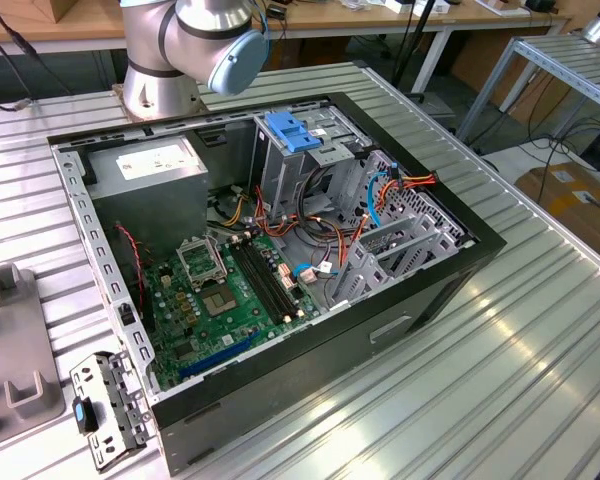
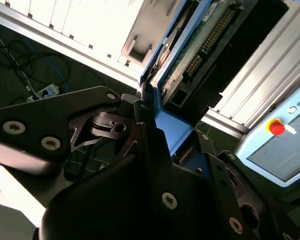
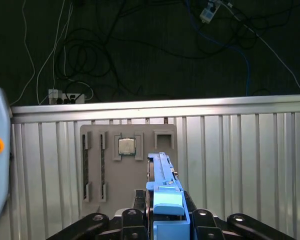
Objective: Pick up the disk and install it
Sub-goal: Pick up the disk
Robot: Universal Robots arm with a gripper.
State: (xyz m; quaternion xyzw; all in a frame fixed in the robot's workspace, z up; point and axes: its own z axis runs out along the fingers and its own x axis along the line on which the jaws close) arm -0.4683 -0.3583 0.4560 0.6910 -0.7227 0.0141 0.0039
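Carrying phase: the black metal gripper (image 2: 149, 107) holds the disk (image 2: 187, 47), a rectangular silver-grey hard drive in blue plastic side rails, edge-on and clear of the ribbed aluminium table (image 3: 240, 150).
Step in hand: the pick-up looks done; the install is not yet done, judging from the open black computer case (image 1: 450, 275) with no drive seated by the blue plastic slotted clip (image 1: 292, 132).
Move called for: lining the rails up squarely with the bay, since a tilted entry could jam.
Tool state: fingers closed against the blue rail in both wrist views, clamped on the drive.
Disk location: above the grey parts tray (image 3: 92, 165), near the table edge.
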